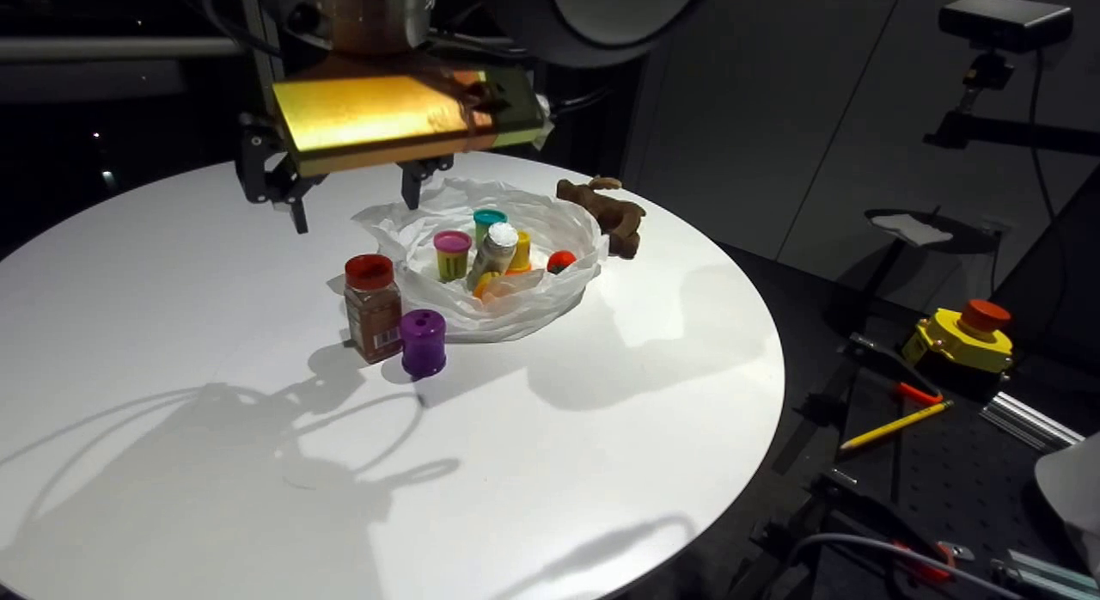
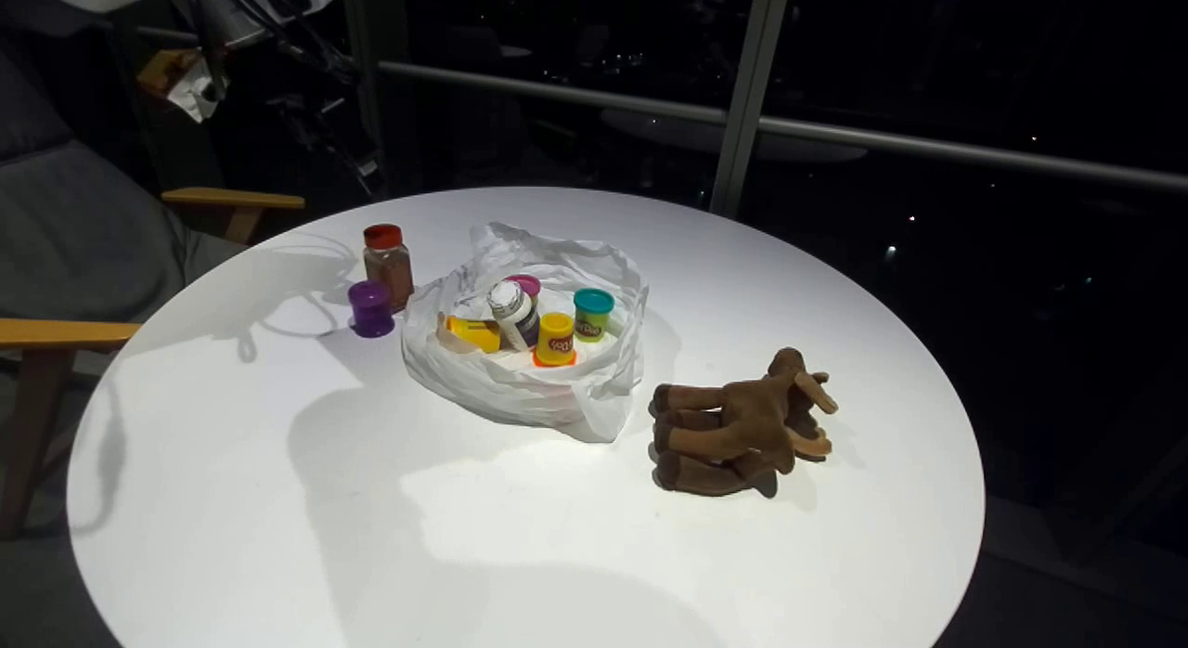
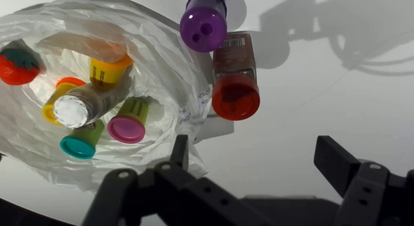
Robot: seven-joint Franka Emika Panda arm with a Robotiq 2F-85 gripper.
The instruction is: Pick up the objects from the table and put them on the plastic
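In an exterior view the table (image 1: 559, 480) gives broad room between the plastic (image 1: 550, 303) and the near rim; the toy (image 2: 756, 416) lies close to the plastic, towards the edge. Above, the gripper (image 3: 252, 145) has its fingers (image 3: 336, 164) wide apart, holding nothing. The jar (image 3: 235, 96) and purple pot (image 3: 203, 28) stand just beside the plastic, barring that flank. Inside it sit cans (image 2: 592, 316), a white bottle (image 2: 515, 314) and a red fruit (image 3: 17, 70). A chair (image 2: 74, 221) stands past the rim.

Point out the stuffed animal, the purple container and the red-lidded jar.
Stuffed animal (image 2: 754, 418): in an exterior view, on its torso.
Purple container (image 3: 202, 18): in the wrist view, on its holed top.
Red-lidded jar (image 1: 374, 316): in an exterior view, on its side.
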